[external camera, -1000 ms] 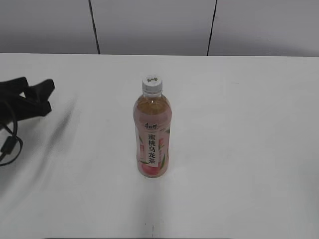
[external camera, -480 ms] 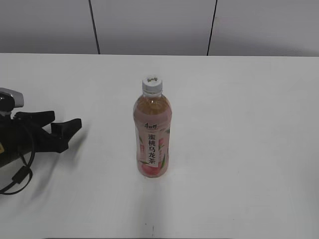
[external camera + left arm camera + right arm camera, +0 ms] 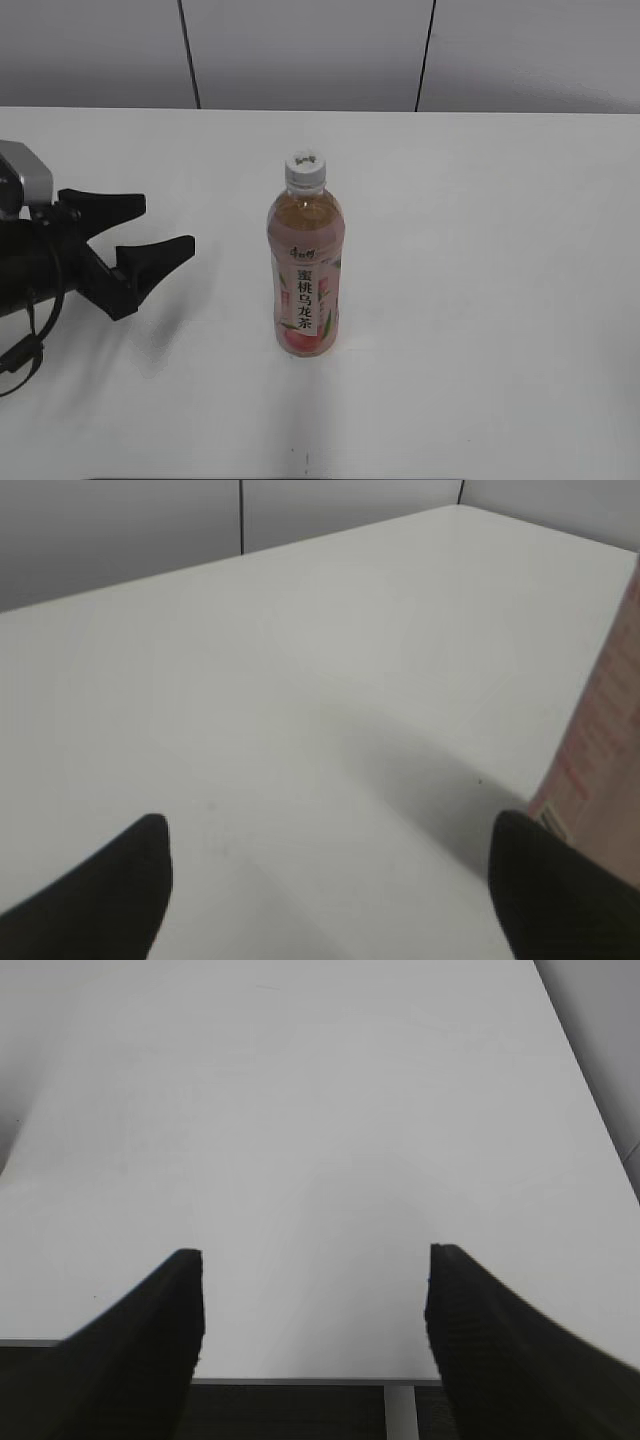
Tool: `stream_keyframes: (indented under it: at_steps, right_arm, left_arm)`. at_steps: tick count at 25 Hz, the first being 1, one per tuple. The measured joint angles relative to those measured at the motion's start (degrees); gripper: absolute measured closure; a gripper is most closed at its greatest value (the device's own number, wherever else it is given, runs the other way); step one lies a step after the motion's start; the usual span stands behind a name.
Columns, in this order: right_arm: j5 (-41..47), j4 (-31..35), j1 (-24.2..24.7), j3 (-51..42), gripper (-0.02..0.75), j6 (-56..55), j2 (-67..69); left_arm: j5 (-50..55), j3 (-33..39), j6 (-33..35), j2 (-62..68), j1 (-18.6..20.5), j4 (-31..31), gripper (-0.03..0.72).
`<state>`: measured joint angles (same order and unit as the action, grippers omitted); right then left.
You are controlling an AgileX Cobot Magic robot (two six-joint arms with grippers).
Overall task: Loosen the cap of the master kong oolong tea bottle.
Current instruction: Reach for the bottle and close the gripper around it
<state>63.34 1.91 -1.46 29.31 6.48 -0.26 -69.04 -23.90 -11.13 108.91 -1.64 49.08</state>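
Note:
The master kong oolong tea bottle (image 3: pixel 305 275) stands upright mid-table, clear with amber tea and a pink peach label. Its white ribbed cap (image 3: pixel 305 171) is on the neck. My left gripper (image 3: pixel 160 228) is open and empty, to the left of the bottle, its fingers pointing toward it with a gap between. In the left wrist view the bottle's pink label (image 3: pixel 600 730) shows at the right edge, beside the right finger of the open gripper (image 3: pixel 330 870). My right gripper (image 3: pixel 315 1300) is open and empty over the table's edge; it is out of the exterior view.
The white table (image 3: pixel 480 220) runs back to a grey panelled wall (image 3: pixel 300 50). A black cable (image 3: pixel 20 350) hangs from the left arm. In the right wrist view the table's front edge (image 3: pixel 300 1380) lies just under the fingers.
My left gripper has moved right toward the bottle and opened wider. The bottle has not moved.

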Motion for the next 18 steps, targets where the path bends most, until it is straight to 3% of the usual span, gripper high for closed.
stream_keyframes:
  at_steps: [8,18]
  right_arm:
    - [0.0,0.0,0.0,0.0,0.213,0.0,0.0]
    - [0.0,0.0,0.0,0.0,0.213,0.0,0.0]
  left_arm:
    - [-0.2,0.0,-3.7,-5.4,-0.5,4.4,0.101]
    - [-0.2,0.0,-3.8,-5.4,-10.7,4.6,0.094]
